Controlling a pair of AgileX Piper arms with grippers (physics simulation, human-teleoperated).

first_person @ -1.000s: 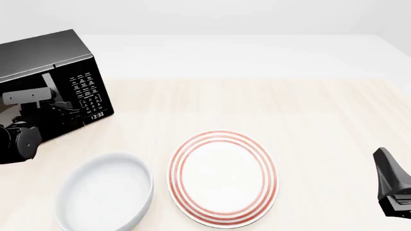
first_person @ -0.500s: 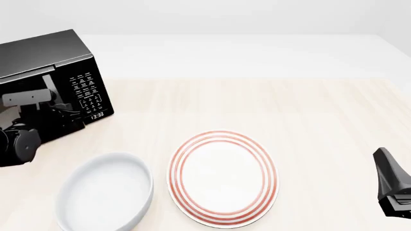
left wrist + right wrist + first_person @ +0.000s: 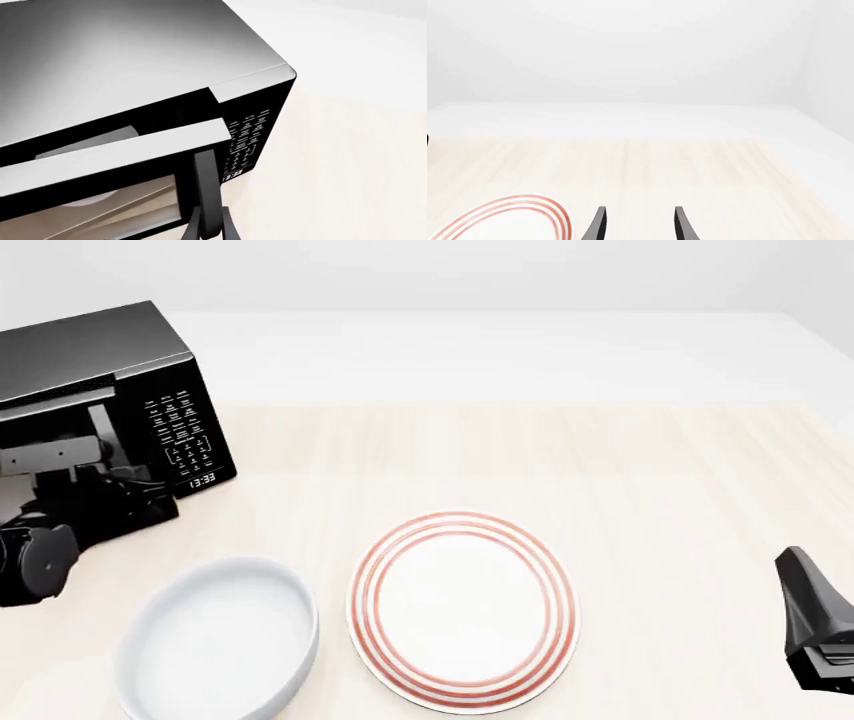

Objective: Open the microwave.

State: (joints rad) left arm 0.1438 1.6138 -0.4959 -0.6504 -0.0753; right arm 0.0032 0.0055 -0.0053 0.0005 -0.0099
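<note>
The microwave (image 3: pixel 83 352) is a glossy black box at the table's far left, with its white-labelled keypad (image 3: pixel 180 430) and clock display (image 3: pixel 202 480) facing right of centre. Its door (image 3: pixel 113 156) stands ajar, swung out from the body with a dark gap behind its top edge. My left gripper (image 3: pixel 212 231) is shut on the door's vertical black handle (image 3: pixel 205 190); in the front view the left gripper (image 3: pixel 134 485) sits low against the door. My right gripper (image 3: pixel 639 227) hangs open and holds nothing, at the near right of the table (image 3: pixel 815 628).
A white plate with red rings (image 3: pixel 463 608) lies near the front centre, and its rim (image 3: pixel 527 212) shows beside my right gripper. A white bowl (image 3: pixel 218 635) stands left of the plate, just in front of my left arm (image 3: pixel 40 555).
The left arm has drawn back toward the near left, and the door has swung further out with it. The right arm has not moved.
</note>
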